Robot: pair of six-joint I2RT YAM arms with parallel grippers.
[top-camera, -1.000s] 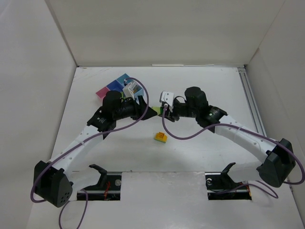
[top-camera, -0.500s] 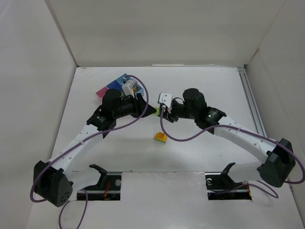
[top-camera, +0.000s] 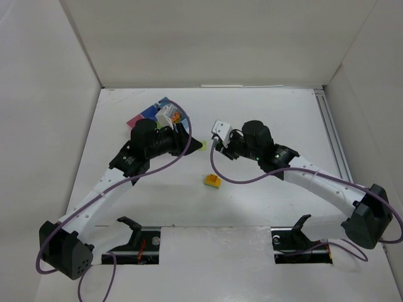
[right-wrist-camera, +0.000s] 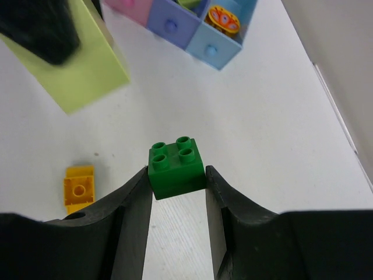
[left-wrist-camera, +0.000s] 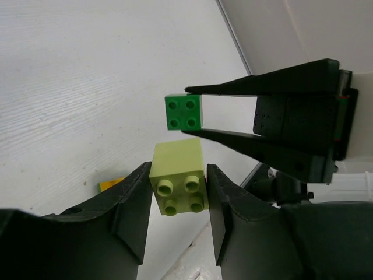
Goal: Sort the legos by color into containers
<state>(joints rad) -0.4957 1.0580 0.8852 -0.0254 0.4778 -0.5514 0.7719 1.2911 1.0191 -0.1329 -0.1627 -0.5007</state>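
My left gripper (left-wrist-camera: 178, 182) is shut on a lime brick (left-wrist-camera: 176, 166), held above the table. My right gripper (right-wrist-camera: 176, 176) is shut on a dark green brick (right-wrist-camera: 176, 166), also held in the air. The two grippers face each other near the table's middle, left (top-camera: 200, 145) and right (top-camera: 218, 146), a small gap between their bricks. The green brick also shows in the left wrist view (left-wrist-camera: 183, 111), the lime one in the right wrist view (right-wrist-camera: 76, 64). An orange-yellow brick (top-camera: 213, 180) lies on the table in front of them. The pink and blue containers (top-camera: 145, 113) stand at the far left, partly hidden by my left wrist.
In the right wrist view the tray (right-wrist-camera: 192, 32) shows pink, purple-blue and light blue compartments; an orange piece (right-wrist-camera: 224, 19) lies in the light blue one. White walls enclose the table on the left, back and right. A rail (top-camera: 334, 138) runs along the right side.
My left gripper has pulled back slightly with the lime brick, so the two fingertips that met now stand a little apart. The right gripper has shifted slightly.
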